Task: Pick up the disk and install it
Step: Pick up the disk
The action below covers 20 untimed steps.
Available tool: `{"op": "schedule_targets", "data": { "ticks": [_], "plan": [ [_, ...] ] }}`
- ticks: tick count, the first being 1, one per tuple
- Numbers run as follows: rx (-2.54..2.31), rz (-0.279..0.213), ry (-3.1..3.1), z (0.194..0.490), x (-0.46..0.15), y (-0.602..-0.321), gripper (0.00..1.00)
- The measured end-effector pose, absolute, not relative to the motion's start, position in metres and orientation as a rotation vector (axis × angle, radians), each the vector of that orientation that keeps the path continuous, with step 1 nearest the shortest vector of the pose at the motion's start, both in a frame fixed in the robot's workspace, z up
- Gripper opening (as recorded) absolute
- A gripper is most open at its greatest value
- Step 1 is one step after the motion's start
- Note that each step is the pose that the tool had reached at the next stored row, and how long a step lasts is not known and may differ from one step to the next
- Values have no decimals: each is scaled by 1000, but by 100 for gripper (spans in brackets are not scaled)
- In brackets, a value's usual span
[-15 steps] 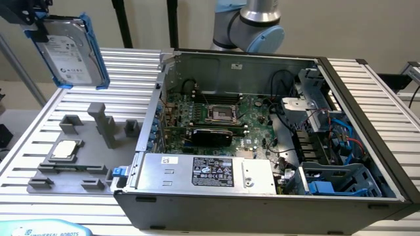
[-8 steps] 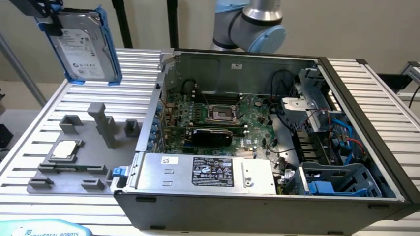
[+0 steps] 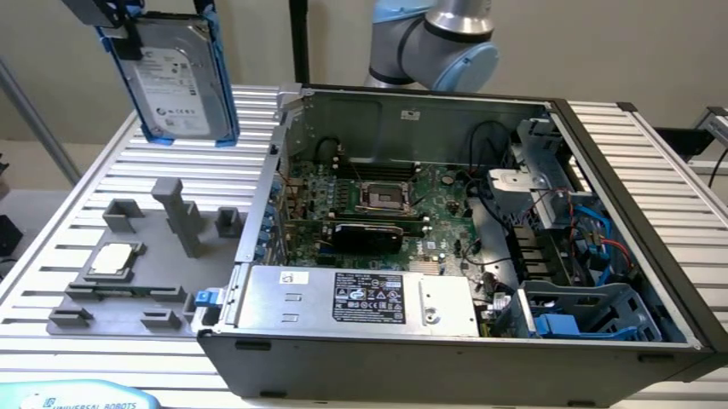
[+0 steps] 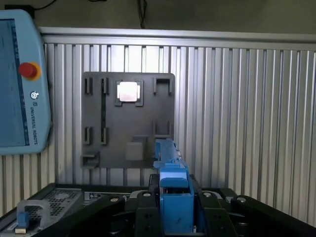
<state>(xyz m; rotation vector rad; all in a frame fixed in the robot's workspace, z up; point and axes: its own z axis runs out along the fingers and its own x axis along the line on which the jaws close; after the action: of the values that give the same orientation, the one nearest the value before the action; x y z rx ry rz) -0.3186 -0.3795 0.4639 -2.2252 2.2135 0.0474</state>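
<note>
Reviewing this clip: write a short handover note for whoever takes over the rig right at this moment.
Gripper: shut on the disk, clamping its blue carrier.
Disk: held in the air above the slatted table, on the exterior view's left of the open computer case.
Done: disk picked up.
Left: install; the disk is not yet in the case.
The small chip sits on the grey fixture plate.

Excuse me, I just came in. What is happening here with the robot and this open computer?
The robot arm's gripper is shut on the disk, a hard drive in a blue carrier. It holds the disk in the air, over the side of the table where the grey fixture plate lies. A small silver chip sits on that plate. The open computer case stands beside the plate, on the exterior view's right. The disk is not yet installed in it.
</note>
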Motion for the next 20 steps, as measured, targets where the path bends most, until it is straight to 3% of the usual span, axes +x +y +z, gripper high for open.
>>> {"op": "schedule_targets", "data": {
  "ticks": [20],
  "plan": [
    [-2224,55,2212,490,-228,-397,33]
  ]
}}
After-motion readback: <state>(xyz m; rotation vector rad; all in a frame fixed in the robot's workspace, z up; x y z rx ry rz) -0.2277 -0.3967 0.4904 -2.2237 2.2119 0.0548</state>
